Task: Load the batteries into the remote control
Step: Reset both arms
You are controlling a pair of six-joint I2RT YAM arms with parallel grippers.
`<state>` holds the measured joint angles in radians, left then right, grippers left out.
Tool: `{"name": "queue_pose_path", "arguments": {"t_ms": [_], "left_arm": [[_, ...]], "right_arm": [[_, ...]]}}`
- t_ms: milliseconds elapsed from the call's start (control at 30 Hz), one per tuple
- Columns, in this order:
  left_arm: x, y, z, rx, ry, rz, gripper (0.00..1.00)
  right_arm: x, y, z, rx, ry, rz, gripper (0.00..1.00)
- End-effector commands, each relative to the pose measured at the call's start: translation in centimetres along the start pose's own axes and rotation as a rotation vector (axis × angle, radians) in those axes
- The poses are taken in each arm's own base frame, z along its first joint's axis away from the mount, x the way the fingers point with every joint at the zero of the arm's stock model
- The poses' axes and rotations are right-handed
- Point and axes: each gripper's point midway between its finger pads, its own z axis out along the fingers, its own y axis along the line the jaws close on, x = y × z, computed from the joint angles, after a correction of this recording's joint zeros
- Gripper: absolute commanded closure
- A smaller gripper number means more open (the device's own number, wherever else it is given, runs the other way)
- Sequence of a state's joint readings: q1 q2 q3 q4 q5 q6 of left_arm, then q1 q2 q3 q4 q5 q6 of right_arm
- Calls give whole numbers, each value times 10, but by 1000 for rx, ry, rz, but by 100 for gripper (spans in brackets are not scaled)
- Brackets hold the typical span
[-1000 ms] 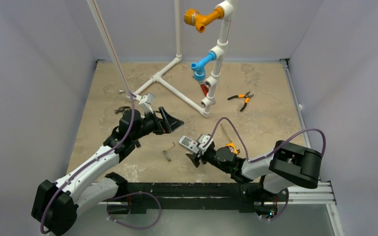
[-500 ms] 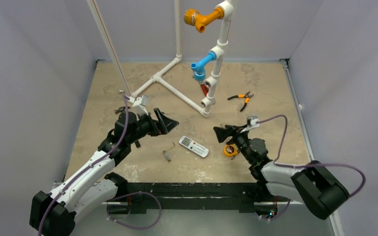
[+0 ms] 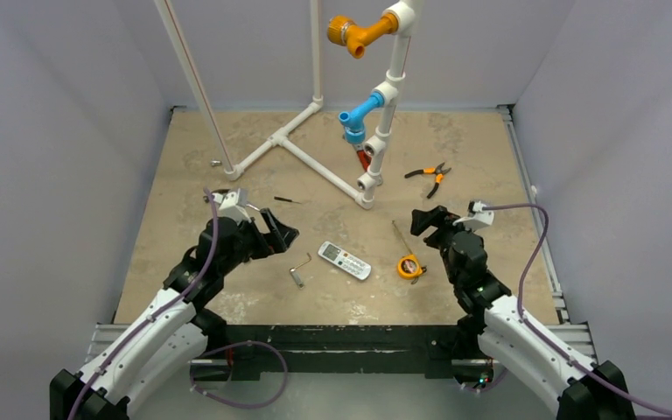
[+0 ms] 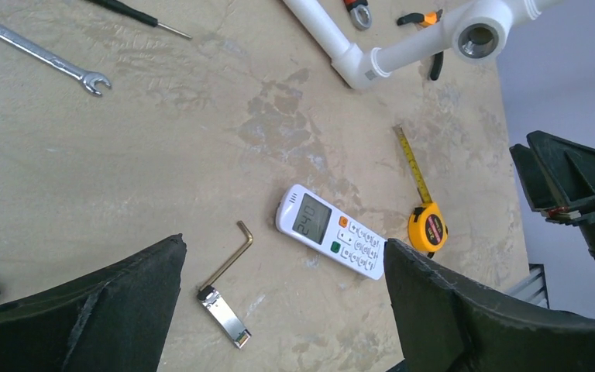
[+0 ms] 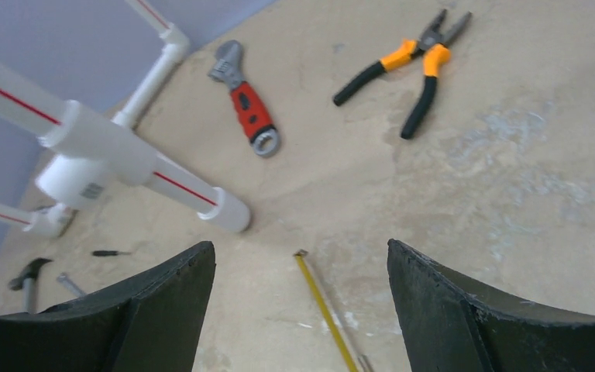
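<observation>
- Remote control (image 3: pixel 344 260): one unit. It is white and lies flat, display side up, on the counter (image 3: pixel 499 157) in the lower centre of the top view, between the two arms and touching neither.
- Left pincer (image 3: pixel 281 229): one, jaws spread wide, holding nothing, left of the remote in the top view. In the left wrist view the remote shows between the fingers.
- Right pincer (image 3: pixel 429 219): one, jaws spread wide, holding nothing, right of the remote and above the tape measure in the top view.
- Tape measure (image 3: pixel 409 266): one, round and yellow, just right of the remote, with a length of blade drawn out toward the upper left.
- Hex key (image 3: pixel 303 261): one, left of the remote, with one small metal block (image 3: pixel 297 277) at its lower end.
- Pliers (image 3: pixel 429 175): one pair, orange handles, upper right of the counter.
- Adjustable wrench (image 5: pixel 246 101): one, red handle, beside the pipe frame.
- Open-end wrench (image 4: pixel 35 50): one, upper left of the left wrist view.
- Screwdriver (image 3: pixel 285 200): one, slim and dark.
- Pipe frame (image 3: pixel 315 166): one, white tube, with one orange fitting (image 3: pixel 354 33) and one blue fitting (image 3: pixel 359 112).
- Surface: tan, mottled, stone-pattern counter.
- Room: plain pale grey walls (image 3: pixel 52 131) on three sides.
</observation>
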<state>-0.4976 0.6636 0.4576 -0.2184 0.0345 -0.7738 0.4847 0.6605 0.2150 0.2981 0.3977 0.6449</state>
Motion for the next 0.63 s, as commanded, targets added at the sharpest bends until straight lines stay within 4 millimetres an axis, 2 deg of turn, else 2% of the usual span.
{"name": "queue_pose_path", "arguments": {"t_ms": [0,200,600], "left_arm": [[-5,5,-1,-9,-47,-20,4],[-7,3,-2,13,-71,-8,4],[-26,10,-8,-48,-150,1,3]], "right_arm": [[16,-37,-1,181,44,-11,20],[28,-31,7,150,89,-27,20],[21,-22,9,99,72,-87,20]]}}
